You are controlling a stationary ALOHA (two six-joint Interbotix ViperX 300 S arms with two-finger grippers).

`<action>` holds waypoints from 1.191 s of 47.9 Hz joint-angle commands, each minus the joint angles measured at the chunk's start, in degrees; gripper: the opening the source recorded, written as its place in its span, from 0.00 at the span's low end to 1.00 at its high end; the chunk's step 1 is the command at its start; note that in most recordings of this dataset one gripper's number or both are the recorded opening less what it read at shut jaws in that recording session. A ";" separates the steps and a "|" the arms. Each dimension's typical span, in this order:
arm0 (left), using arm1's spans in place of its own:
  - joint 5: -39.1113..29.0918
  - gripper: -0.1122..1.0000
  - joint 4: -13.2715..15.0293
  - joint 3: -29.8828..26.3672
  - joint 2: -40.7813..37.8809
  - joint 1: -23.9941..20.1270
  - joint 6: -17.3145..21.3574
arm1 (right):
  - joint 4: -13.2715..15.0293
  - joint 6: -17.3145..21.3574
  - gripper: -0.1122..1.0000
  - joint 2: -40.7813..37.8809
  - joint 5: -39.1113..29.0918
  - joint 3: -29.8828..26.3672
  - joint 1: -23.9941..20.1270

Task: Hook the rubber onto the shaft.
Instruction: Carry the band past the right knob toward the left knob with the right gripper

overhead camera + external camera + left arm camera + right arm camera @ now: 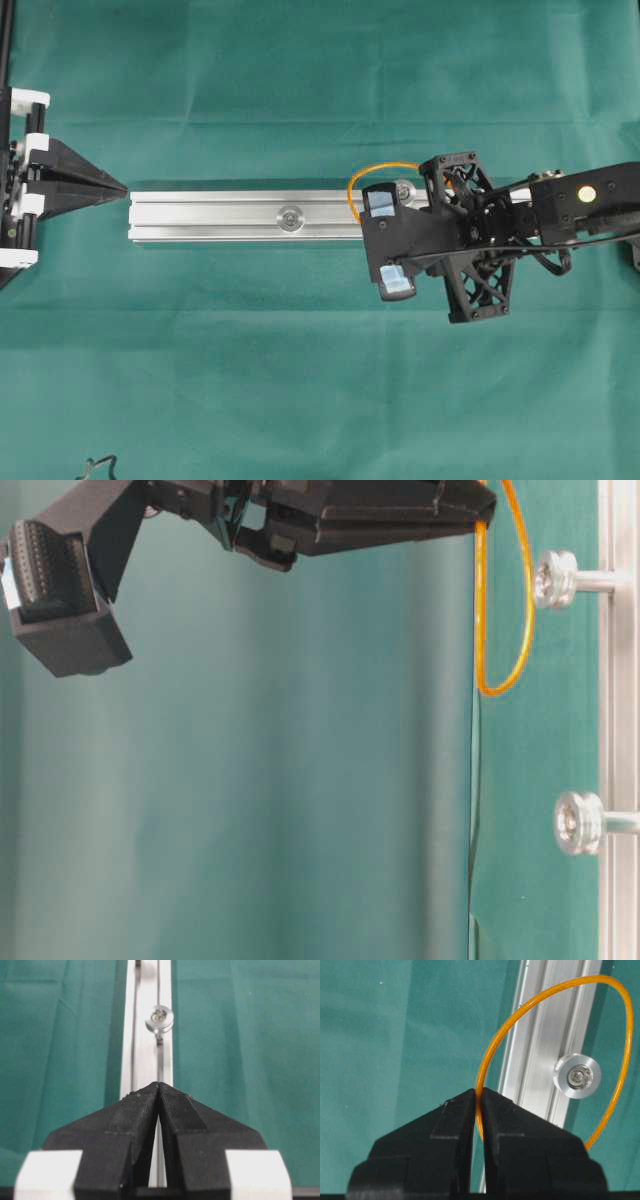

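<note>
The rubber (520, 1010) is a thin orange loop pinched between the tips of my right gripper (479, 1091), which is shut on it. Through the loop I see the head of one shaft (577, 1076) standing on the aluminium rail (545, 1035). From table level the rubber (525, 610) hangs just off the end of that shaft (555, 578), apart from it, not around it. From overhead, the right gripper (440, 190) hovers over the rail's right part and the rubber (375, 167) arcs leftward. My left gripper (159, 1084) is shut and empty, off the rail's left end (125, 188).
A second shaft (291, 217) stands at the middle of the rail (210, 215), also seen ahead of the left gripper as a shaft (159, 1017). Green cloth (300, 380) covers the table. A small black object (100, 465) lies at the front left edge.
</note>
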State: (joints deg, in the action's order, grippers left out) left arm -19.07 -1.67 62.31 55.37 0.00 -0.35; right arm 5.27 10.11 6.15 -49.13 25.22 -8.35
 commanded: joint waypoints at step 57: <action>0.35 0.12 -0.18 -2.02 -0.18 -0.18 0.00 | -2.46 0.18 0.16 -0.18 0.97 -1.05 -5.62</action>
State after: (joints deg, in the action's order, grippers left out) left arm -19.07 -1.76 62.23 55.37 0.00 -0.35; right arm 3.16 10.20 5.45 -48.52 25.22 -13.36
